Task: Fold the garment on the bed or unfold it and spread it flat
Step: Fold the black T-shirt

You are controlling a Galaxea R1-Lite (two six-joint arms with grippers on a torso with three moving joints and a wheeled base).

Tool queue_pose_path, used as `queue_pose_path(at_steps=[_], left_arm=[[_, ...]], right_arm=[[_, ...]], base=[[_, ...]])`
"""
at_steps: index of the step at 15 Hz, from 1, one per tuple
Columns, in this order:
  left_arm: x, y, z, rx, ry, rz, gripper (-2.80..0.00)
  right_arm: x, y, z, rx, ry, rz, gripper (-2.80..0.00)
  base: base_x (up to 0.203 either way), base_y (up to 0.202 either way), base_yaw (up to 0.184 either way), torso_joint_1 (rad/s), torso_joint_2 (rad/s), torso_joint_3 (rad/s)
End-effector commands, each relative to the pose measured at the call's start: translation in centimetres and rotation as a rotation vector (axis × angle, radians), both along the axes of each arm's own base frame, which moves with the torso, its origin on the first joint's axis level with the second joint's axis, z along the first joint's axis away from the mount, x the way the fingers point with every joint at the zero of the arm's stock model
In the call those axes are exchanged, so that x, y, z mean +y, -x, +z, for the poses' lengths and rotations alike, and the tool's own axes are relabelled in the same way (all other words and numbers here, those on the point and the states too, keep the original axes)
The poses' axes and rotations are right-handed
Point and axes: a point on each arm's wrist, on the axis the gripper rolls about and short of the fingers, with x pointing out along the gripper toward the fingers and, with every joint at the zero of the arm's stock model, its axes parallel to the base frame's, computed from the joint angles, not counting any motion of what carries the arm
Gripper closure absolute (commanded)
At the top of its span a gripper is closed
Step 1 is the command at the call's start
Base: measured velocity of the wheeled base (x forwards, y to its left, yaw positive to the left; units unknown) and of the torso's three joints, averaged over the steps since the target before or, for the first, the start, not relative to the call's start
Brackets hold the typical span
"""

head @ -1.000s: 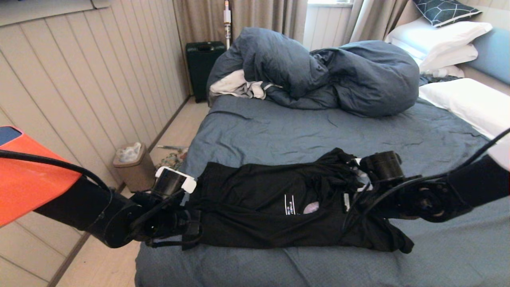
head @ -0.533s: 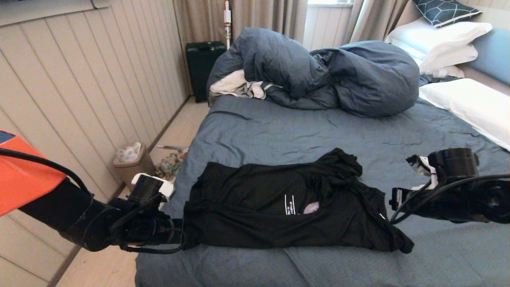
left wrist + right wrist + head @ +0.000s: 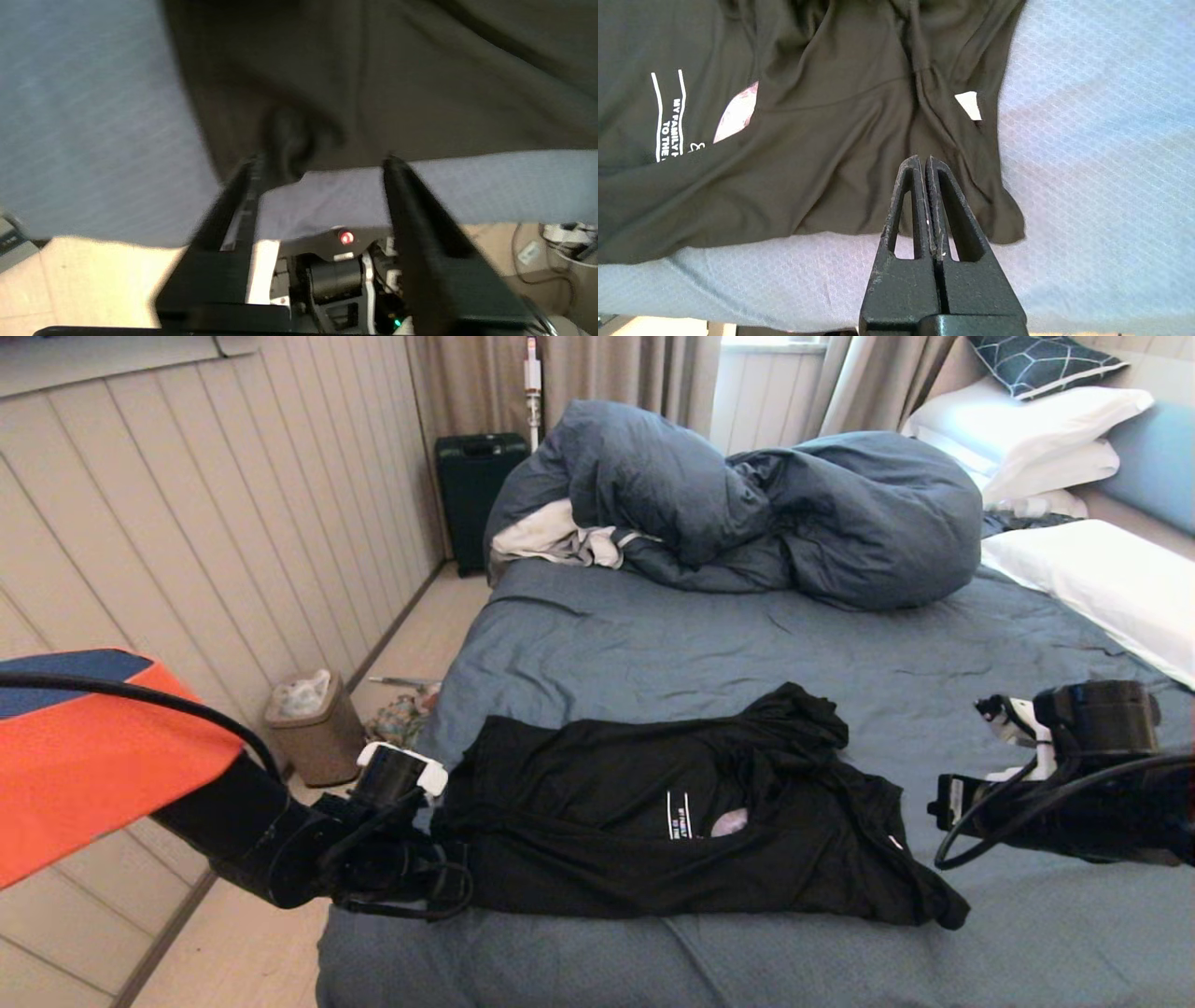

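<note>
The garment [image 3: 672, 821], a black T-shirt with white lettering, lies bunched and partly folded across the near part of the bed [image 3: 653, 653]. My left gripper [image 3: 456, 882] sits at the shirt's left edge, by the bed's side. Its jaws are open in the left wrist view, where the left gripper [image 3: 323, 163] has a dark corner of the garment [image 3: 373, 84] just at one fingertip. My right gripper [image 3: 941, 807] hovers off the shirt's right end. It is the shut right gripper [image 3: 923, 159], empty above the garment [image 3: 822, 140], near its white neck tag [image 3: 969, 104].
A bulky slate-blue duvet [image 3: 747, 504] and a white-grey cloth [image 3: 551, 541] are heaped at the far side. White pillows [image 3: 1102, 579] lie at the right. Beside the bed's left edge are a bin [image 3: 313, 723], a dark suitcase [image 3: 476, 490] and the panelled wall.
My right gripper has pulled away to the right, off the shirt's right end. My left gripper has drawn back, come in again at the shirt's left edge, and opened.
</note>
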Motion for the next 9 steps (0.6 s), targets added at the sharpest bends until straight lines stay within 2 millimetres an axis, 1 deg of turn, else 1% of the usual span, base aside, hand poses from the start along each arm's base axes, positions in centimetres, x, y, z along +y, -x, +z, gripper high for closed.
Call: queue_pose_path(at_steps=[1,2,3,4,9], left_arm=[[-0.6,-0.4,-1.6,0.020,-0.025,-0.002,-2.80],[-0.7,-0.9,-2.4,0.019,-0.047,0.011,-2.80],[-0.7,-1.7,-2.7,-0.001,-0.072,0.038,-2.80],[0.0,-2.2,-2.8,-0.008,-0.082,0.060,-2.80],[2.9,-3.8,-1.5,-0.056,-0.082,0.130,-2.80]], right_arm=[[0.0,0.3,0.4,-0.016,0.001,0.000,0.00],[0.1,0.5,0.5,-0.020,0.000,0.002,0.00],[0.2,0.6,0.6,-0.021,0.000,0.005,0.00],[0.2,0.7,0.5,-0.020,-0.001,0.006,0.00],[0.2,0.8,0.7,-0.029,-0.003,0.007,0.00]], base=[[0.000,0.000,0.000,0.000,0.00,0.000],[0.000,0.000,0.000,0.000,0.00,0.000],[0.000,0.000,0.000,0.000,0.00,0.000],[0.000,0.000,0.000,0.000,0.00,0.000],[0.000,0.000,0.000,0.000,0.00,0.000]])
